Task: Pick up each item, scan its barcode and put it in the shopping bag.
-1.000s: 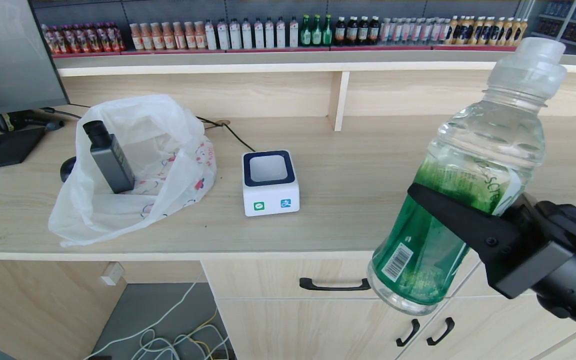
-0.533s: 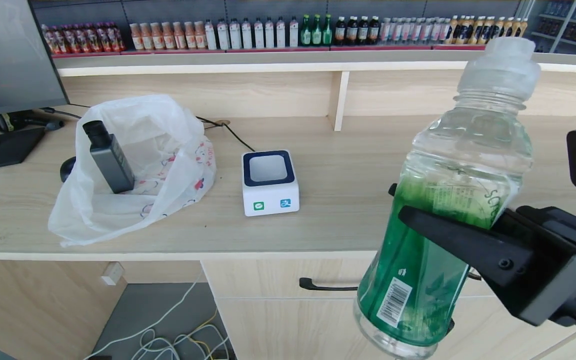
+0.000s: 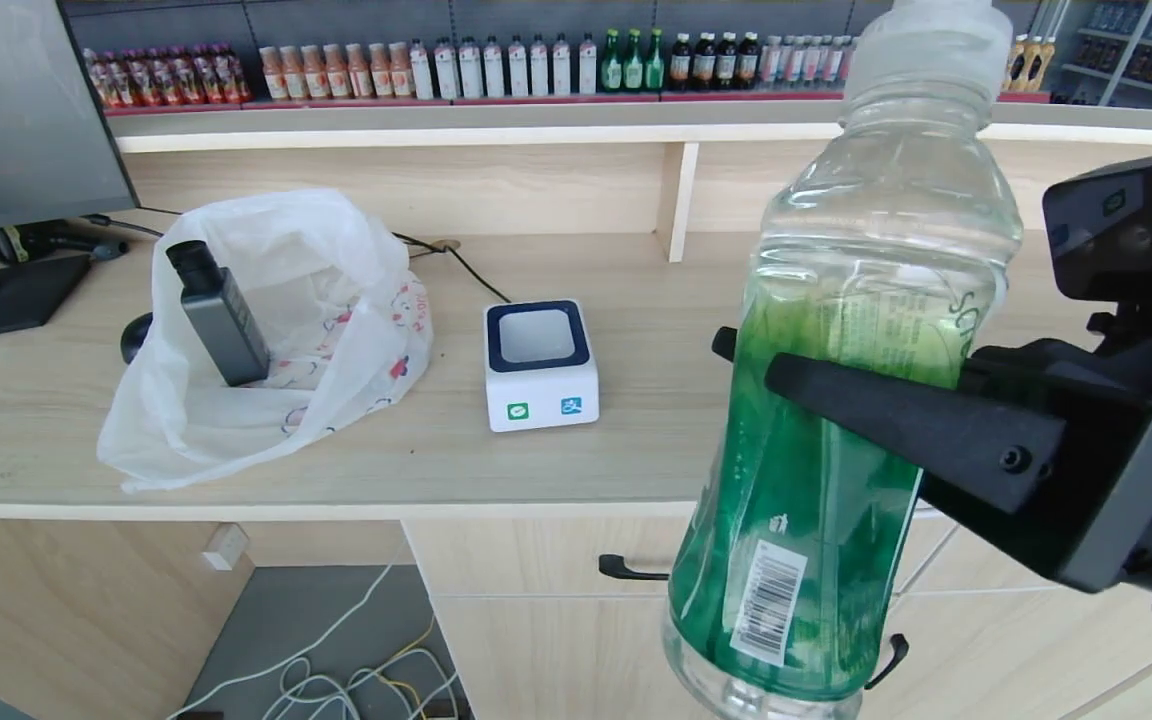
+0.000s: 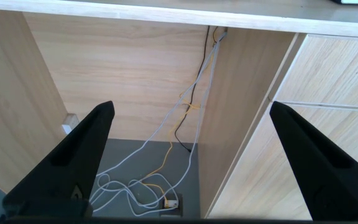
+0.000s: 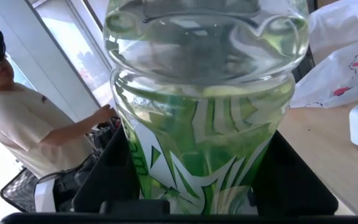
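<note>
My right gripper is shut on a clear plastic bottle with a green label, held nearly upright close in front of the head camera at the right, above the counter's front edge. Its barcode faces the camera near the bottom. The right wrist view has the bottle between the gripper's two black fingers. A white barcode scanner box sits mid-counter. The white shopping bag lies to its left with a grey bottle standing in it. My left gripper is open, in front of the counter, facing cables.
A monitor stands at the counter's far left with a black object behind the bag. A cable runs from the scanner to the back. Shelves of drinks line the far wall. Cabinet doors with black handles are below.
My right gripper has brought the bottle left and closer to the head camera, tilting it more upright. The bag, scanner and left arm have not moved.
</note>
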{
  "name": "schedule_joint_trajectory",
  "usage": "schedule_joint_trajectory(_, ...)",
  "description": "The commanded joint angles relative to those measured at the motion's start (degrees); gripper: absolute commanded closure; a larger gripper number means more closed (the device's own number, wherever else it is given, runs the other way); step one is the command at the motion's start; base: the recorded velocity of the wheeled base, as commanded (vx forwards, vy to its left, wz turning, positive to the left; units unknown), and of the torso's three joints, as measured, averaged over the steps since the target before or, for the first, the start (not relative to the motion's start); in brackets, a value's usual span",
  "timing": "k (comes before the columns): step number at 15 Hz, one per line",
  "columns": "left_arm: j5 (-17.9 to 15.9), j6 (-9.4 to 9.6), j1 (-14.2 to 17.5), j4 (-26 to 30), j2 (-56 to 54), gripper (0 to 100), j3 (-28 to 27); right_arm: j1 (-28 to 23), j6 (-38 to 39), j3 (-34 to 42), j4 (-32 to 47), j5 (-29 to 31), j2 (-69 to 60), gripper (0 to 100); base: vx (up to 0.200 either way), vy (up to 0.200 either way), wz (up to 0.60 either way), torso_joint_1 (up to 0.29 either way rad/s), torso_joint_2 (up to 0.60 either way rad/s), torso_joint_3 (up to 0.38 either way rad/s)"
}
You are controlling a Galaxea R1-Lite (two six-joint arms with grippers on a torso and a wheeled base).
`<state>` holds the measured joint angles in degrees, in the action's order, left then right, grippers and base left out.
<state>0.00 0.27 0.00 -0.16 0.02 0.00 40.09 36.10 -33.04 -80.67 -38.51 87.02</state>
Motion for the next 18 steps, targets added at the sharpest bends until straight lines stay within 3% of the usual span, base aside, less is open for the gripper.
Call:
schedule_joint_trajectory(1,0.0,0.0,0.0,-0.02,-0.02,0,0.0,0.07,0.91,-2.91,-0.02,-0.07,2.9,100,0.0,0.0,0.0,0.0,0.0,0.0)
schedule_joint_trajectory(6,0.0,0.0,0.0,-0.02,-0.02,0,0.0,-0.63,9.69,-1.42,-8.02,-3.59,3.69,100,0.0,0.0,0.0,0.0,0.0,0.0)
schedule_joint_trajectory(18,0.0,0.0,0.0,-0.02,-0.02,0,0.0,-0.72,9.96,-1.77,-9.34,-6.05,6.76,100,0.0,0.0,0.0,0.0,0.0,0.0)
